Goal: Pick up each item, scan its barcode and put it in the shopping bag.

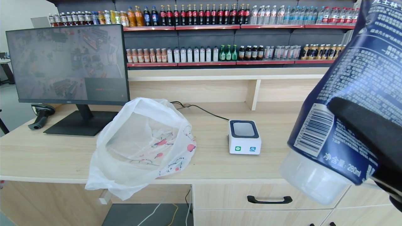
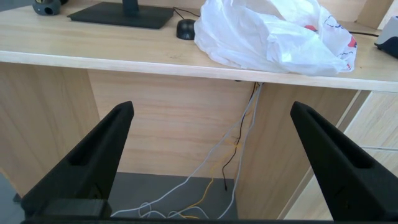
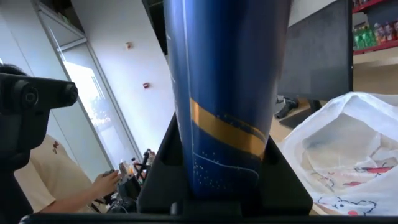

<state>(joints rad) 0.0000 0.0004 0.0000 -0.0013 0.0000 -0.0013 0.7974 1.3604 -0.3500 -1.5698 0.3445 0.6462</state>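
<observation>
One blue bottle [image 1: 348, 78] pinched in right tool [image 3: 224, 196], capped end sticking out past it; scanner [image 1: 244, 137] and shopping bag [image 1: 141, 141] on surface [image 1: 213, 160] beyond; left tool [image 2: 211, 155] spread, in front of surface edge.

Blue bottle [image 1: 345, 78] — top cut off at view's edge; label partly hidden under black fingers [image 1: 370, 131].

A shop checkout: shelves of bottled drinks [image 1: 207, 27] behind a wooden counter [image 1: 47, 153] with a barcode scanner [image 1: 244, 137] and monitor [image 1: 67, 62]
</observation>
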